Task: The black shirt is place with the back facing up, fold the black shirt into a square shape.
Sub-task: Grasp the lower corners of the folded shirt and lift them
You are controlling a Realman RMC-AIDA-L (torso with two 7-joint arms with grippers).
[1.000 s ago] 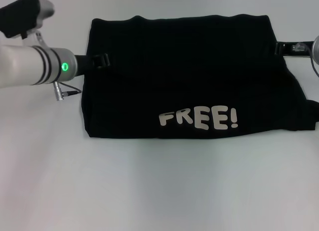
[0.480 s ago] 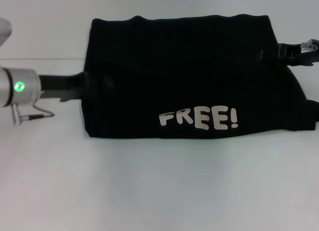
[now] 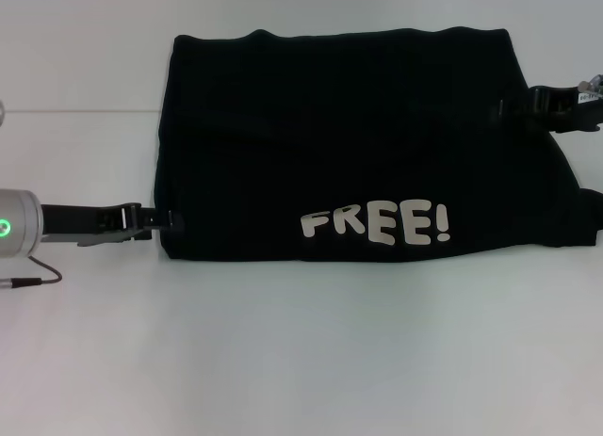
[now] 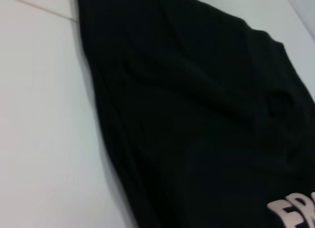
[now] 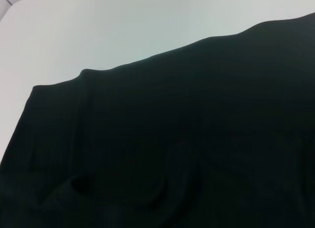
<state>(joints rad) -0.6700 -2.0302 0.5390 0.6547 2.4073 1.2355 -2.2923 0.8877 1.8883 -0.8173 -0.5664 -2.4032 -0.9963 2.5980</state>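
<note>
The black shirt (image 3: 349, 135) lies folded into a wide rectangle across the far half of the table, with white "FREE!" lettering (image 3: 375, 223) facing up near its front edge. My left gripper (image 3: 162, 218) reaches in from the left and meets the shirt's left edge near the front corner. My right gripper (image 3: 511, 104) comes in from the right and lies at the shirt's right edge near the back. The left wrist view shows the shirt (image 4: 197, 129) with its left edge on the table. Dark fabric of the shirt (image 5: 197, 154) fills most of the right wrist view.
The white table (image 3: 301, 361) stretches bare in front of the shirt. A flap of black fabric (image 3: 592, 205) sticks out at the shirt's front right. A thin cable (image 3: 28, 278) hangs from my left wrist near the left border.
My left arm has drawn back toward me along the shirt's left edge, from the back part to the front corner. The right gripper has shifted slightly. The shirt lies unchanged.
</note>
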